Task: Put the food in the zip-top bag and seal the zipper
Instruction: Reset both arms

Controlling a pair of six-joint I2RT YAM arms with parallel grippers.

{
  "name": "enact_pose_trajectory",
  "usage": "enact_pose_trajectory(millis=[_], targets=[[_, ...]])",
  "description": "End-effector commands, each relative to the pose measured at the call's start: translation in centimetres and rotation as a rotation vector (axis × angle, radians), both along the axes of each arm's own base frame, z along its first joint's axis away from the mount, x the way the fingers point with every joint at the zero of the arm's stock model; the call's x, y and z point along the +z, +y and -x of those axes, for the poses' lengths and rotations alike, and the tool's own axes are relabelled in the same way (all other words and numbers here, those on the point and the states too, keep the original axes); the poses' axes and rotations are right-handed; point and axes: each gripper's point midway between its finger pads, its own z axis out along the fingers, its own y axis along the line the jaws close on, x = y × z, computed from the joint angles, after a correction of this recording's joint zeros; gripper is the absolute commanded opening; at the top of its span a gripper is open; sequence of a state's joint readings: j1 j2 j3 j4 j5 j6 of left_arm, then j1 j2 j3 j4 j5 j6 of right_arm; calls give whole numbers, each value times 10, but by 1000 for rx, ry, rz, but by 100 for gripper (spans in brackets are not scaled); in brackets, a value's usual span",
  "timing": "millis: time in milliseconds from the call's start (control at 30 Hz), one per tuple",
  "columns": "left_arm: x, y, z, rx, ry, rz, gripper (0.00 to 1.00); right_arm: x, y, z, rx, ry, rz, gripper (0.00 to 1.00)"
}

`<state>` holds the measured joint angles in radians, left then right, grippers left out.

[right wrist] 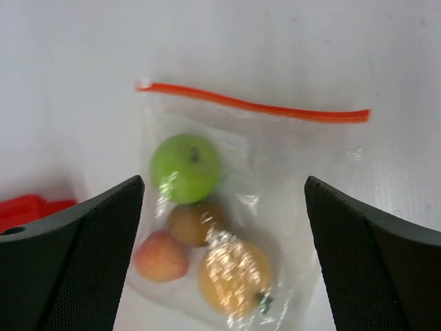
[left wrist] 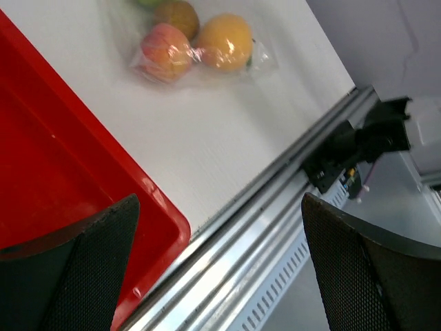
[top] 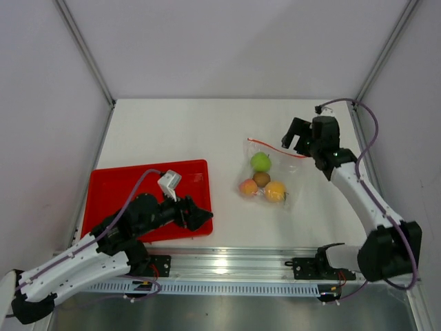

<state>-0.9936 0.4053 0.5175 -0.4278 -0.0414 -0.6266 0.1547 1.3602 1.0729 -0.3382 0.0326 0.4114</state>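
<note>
- Tray [top: 110, 183], red and rectangular, sits at the left of the table [top: 172, 131]. I can see none of the food in it, and the left arm lies across its near edge.
- The left gripper [top: 198, 215] hangs over the tray's near right corner, its fingers [left wrist: 96, 262] spread wide with nothing between them. To my eye it is moving to keep clear of the bag.
- The zip-top bag [top: 275, 165] lies flat on the table to the right of the tray and well apart from it. Its mouth points to the far side and its closed bottom toward the arms.
- All four pieces of food are inside the bag, bunched toward its bottom.
  - The green apple [right wrist: 186, 167] lies nearest the mouth.
  - The brown fruit [right wrist: 189, 222] is just below the apple.
  - The peach [right wrist: 160, 255] and the yellow-orange fruit [right wrist: 234, 274] sit side by side at the bottom, touching the brown one.
  - Packed low like that, they leave the mouth slack and free to close.
- The zipper [right wrist: 255, 107] runs as one thin, nearly straight red-orange line across the mouth, lying flat on the table. It looks pressed together, though I cannot tell whether it is sealed along its whole length.
- The right gripper [top: 298, 141] moves well above the right end of the zipper, looking down over the bag. Its fingers [right wrist: 89, 248] are wide apart and hold nothing. I'd judge the filling done and the sealing at or near its end.
</note>
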Motion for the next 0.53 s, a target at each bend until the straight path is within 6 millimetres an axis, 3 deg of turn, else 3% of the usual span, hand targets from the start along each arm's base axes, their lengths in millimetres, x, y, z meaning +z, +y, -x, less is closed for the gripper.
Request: enact_pose_trajectory(millis=[0,33,67,133,200,233,300,333,367,400,433,467,500], targets=[[50,-13,-39,67,-103,61,99,13,26,42,51,-26,75,99],[53,-15,-45,75,-105,67,99,15,27,49,32,-34,109,99],[65,-18,-52,86,-129,102,99,24,48,64,86,-65,111,99],[70,-21,-62,108,-146,122,99,13,54,87,93,-35,127,99],[80,-22,-66,124,-181,172,99,20,70,114,141,-74,104,99],[73,-20,-65,128,-180,177,99,9,71,126,144,-58,91,99],[76,-18,-63,136,-185,224,100,19,76,151,170,-113,52,99],[61,-15,-58,133,-172,221,99,8,75,162,166,-97,29,99],[64,-14,-56,132,-179,257,99,7,74,170,165,-105,9,99],[53,-13,-54,131,-169,261,99,6,81,181,203,-115,-17,100],[65,-8,-47,123,-205,322,100,14,79,189,211,-158,-66,99],[42,-7,-45,124,-175,315,100,0,76,196,206,-143,-79,99],[43,-4,-42,123,-186,347,99,-1,79,202,228,-158,-97,99]])
